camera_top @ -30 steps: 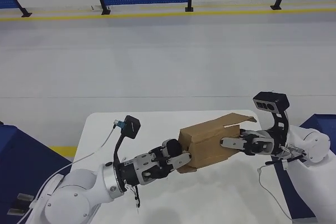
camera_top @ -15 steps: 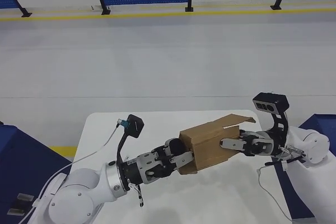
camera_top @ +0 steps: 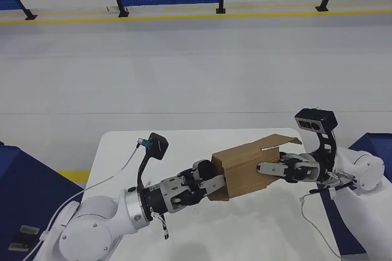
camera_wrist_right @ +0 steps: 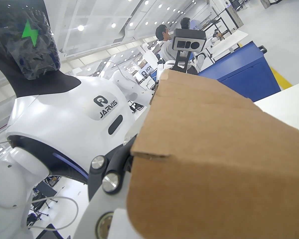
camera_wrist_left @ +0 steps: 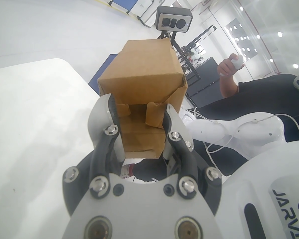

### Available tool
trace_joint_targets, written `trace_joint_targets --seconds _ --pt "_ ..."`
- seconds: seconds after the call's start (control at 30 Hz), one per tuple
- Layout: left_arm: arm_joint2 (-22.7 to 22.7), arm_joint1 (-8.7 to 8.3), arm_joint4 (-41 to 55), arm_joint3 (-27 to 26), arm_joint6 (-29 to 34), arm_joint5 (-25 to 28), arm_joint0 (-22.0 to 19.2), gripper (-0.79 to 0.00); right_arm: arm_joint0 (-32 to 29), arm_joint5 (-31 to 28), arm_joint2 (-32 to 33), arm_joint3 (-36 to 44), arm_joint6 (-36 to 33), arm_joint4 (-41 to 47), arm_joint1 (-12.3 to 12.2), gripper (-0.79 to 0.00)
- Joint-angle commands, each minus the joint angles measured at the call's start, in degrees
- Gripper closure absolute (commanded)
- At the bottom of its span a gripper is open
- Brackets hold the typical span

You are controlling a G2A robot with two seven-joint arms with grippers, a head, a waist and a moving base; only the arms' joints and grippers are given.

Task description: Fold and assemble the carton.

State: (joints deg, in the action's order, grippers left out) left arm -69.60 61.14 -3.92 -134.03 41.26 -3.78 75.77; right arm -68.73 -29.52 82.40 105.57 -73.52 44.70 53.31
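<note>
Carton (camera_top: 245,171) over table (camera_top: 150,150), centre-right in top view, slung lengthwise between both claws so each open end stays reachable. Left claw (camera_wrist_left: 139,110) clenched across lower flap (camera_wrist_left: 142,138) at near end, likely steadying the tube. Right claw (camera_top: 269,168) against far end, below raised top flap (camera_top: 277,139); grasping carton wall. Ends not yet folded shut.

In right wrist view, carton (camera_wrist_right: 214,162) cut off at edge, hiding right tool (camera_top: 270,168)
</note>
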Motion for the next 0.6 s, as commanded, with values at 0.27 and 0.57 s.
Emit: trace_joint_targets --seconds 0.27,0.57 --pt "-4.67 -0.25 -0.33 -0.61 -4.13 4.94 2.55 -0.382 1.55 4.38 0.19 -4.94 0.98 4.49 0.28 0.000" --pt "-9.45 -0.31 -11.46 -0.61 -16.41 22.49 7.46 -0.785 5.67 9.76 -1.65 -12.87 -3.30 17.10 1.19 0.000"
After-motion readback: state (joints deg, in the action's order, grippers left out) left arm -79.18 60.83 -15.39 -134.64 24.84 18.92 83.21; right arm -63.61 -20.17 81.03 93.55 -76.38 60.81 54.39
